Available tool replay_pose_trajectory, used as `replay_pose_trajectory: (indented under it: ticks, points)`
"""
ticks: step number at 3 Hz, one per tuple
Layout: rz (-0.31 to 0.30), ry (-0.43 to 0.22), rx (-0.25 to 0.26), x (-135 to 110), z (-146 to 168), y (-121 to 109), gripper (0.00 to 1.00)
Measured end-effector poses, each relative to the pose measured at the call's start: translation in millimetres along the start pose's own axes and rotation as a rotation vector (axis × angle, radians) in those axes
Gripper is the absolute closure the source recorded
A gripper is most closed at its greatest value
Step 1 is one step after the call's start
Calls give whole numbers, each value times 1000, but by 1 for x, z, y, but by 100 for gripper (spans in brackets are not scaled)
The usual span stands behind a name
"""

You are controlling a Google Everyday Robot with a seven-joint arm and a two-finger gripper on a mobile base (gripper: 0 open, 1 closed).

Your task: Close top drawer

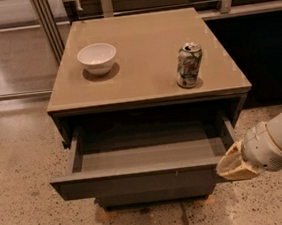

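Observation:
The top drawer (138, 181) of a low cabinet is pulled far out toward me. It is wide, shallow, dark grey-brown, and its inside looks empty. Its flat handleless front faces the bottom of the view. My gripper (232, 166) comes in from the right on a white arm. Its tan tip sits at the right end of the drawer front, touching or very close to it. The lower drawers are hidden beneath the open one.
On the tan cabinet top (147, 78) stand a white bowl (97, 58) at back left and a dented drink can (189, 65) at right. The floor is speckled terrazzo (25, 207). Metal railing posts (46, 24) stand behind left; a dark wall is at right.

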State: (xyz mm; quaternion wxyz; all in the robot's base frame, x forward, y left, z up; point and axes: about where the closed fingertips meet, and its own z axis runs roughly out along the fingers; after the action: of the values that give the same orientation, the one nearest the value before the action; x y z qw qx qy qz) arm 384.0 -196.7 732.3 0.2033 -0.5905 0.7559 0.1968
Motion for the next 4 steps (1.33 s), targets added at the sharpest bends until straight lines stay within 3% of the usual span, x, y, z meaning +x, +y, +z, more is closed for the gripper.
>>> replay_pose_trajectory:
  ticks: [1, 2, 3, 4]
  points:
    - [0, 0, 0, 0, 0, 0, 100]
    - [-71, 19, -6, 13, 21, 3, 100]
    - [-134, 20, -18, 34, 68, 2, 100]
    - [-169, -10, 2, 53, 117, -10, 100]
